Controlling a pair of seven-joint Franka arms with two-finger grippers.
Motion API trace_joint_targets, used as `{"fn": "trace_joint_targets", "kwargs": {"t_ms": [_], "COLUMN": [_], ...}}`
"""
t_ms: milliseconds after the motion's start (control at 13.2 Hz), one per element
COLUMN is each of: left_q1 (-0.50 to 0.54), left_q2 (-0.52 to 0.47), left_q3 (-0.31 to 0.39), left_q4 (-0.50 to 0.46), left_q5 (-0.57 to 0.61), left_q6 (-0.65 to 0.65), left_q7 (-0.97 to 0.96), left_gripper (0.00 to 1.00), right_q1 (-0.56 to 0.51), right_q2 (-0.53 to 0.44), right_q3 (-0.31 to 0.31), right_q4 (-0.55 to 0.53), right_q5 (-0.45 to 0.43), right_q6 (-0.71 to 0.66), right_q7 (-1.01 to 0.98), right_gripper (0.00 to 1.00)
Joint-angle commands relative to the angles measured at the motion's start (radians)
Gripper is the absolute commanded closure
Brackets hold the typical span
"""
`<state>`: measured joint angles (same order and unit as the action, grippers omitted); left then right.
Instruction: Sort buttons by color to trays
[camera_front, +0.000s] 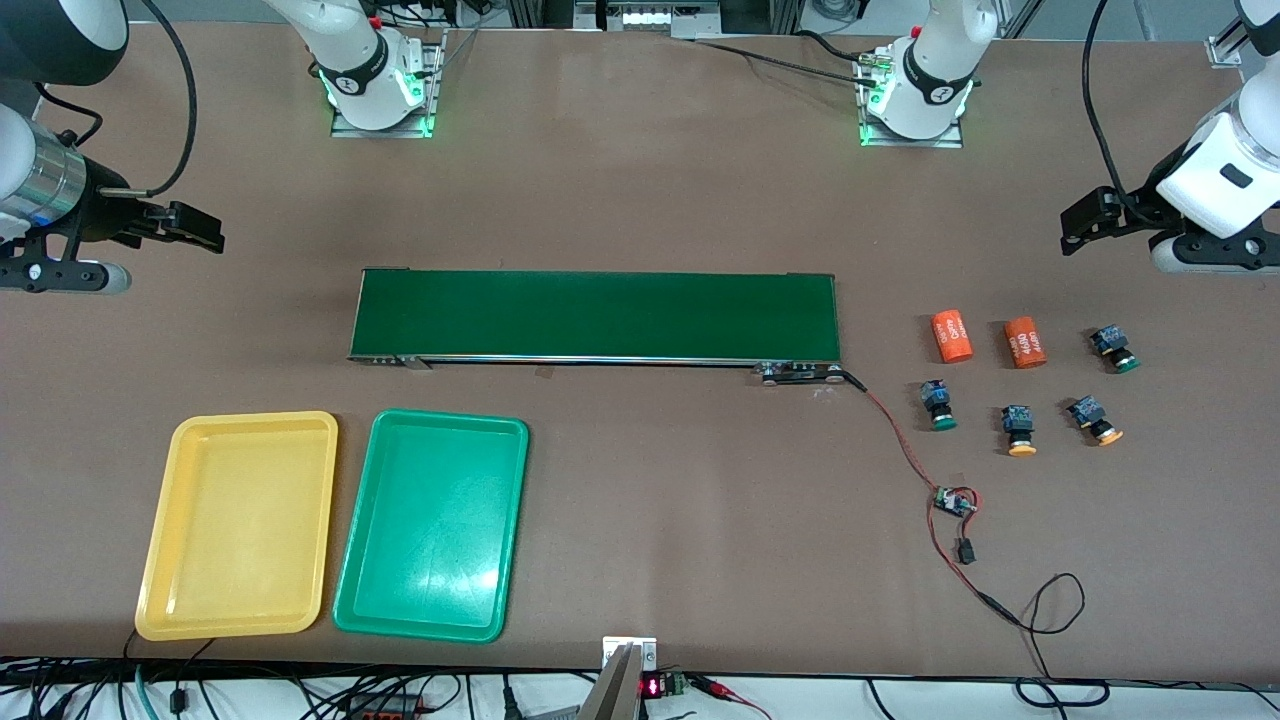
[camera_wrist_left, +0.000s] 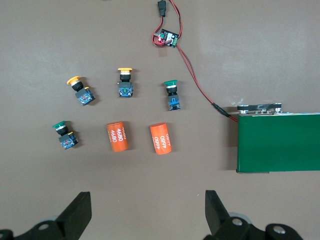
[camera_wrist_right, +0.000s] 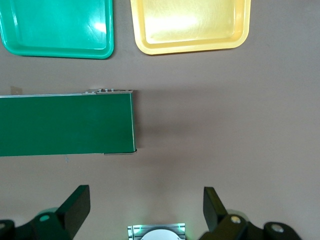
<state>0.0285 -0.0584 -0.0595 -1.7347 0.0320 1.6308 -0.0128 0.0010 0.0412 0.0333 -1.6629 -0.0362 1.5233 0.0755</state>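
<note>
Nothing sorted yet, by the look of it. Yellow tray (camera_front: 238, 527) and green tray (camera_front: 432, 524) lie side by side on the surface toward the right arm's end, nearer the front camera than the conveyor belt (camera_front: 596, 316); both bare inside. All four buttons sit loose on the surface toward the left arm's end: one green-capped button (camera_front: 937, 404) closest to the belt's end, one orange-capped button (camera_front: 1019, 430) beside it, a second orange-capped button (camera_front: 1094, 419) next along, and a second green-capped button (camera_front: 1114, 349) farther from the front camera than that one. All four lie on their sides, well apart from one another. Two orange cylinders (camera_front: 988, 339) lie in a row with the second green-capped button, between it and the belt; not part of the sort. A small circuit board (camera_front: 953, 501) on red and black wires runs from the belt's end, nearer the front camera than the buttons. Left gripper (camera_front: 1080, 232) hangs in the air at its own end of the surface, jaws wide, holding nothing; its wrist view looks straight down on the button group. Right gripper (camera_front: 195, 229) hangs over its own end of the surface, jaws wide too, empty, waiting. Judgement: task at its start. Four picks left, two green caps to the green tray, two orange caps to the yellow. Buttons and trays are at opposite ends, so the belt may serve as the carry between arms.
</note>
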Motion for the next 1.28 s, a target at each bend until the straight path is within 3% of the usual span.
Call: {"fn": "trace_joint_targets", "kwargs": {"t_ms": [0, 604, 906, 1133, 1208], "left_q1": [0.004, -0.004, 0.017, 0.030, 0.031], "left_q2": [0.009, 0.046, 0.208, 0.301, 0.305], "left_q3": [0.001, -0.002, 0.006, 0.007, 0.007], "left_q4": [0.026, 0.033, 0.112, 0.075, 0.019], "left_q5": [0.000, -0.001, 0.005, 0.003, 0.003], "left_q6": [-0.022, -0.075, -0.127, -0.085, -0.024], "left_q7": [0.022, 0.010, 0.060, 0.038, 0.009], "left_gripper": [0.00, 0.00, 0.00, 0.02, 0.03], "right_q1": [-0.004, -0.004, -0.004, -0.004, -0.004], "right_q2": [-0.017, -0.017, -0.015, -0.015, -0.015], "right_q3": [0.002, 0.002, 0.002, 0.002, 0.002], "right_q4": [-0.006, -0.005, -0.005, -0.005, -0.005], "right_q5": [-0.002, -0.001, -0.001, -0.001, -0.001], "right_q6": [-0.006, -0.003, -0.002, -0.002, -0.002], "right_q7": [0.012, 0.010, 0.010, 0.013, 0.013], "right_gripper": [0.00, 0.00, 0.00, 0.00, 0.00]}}
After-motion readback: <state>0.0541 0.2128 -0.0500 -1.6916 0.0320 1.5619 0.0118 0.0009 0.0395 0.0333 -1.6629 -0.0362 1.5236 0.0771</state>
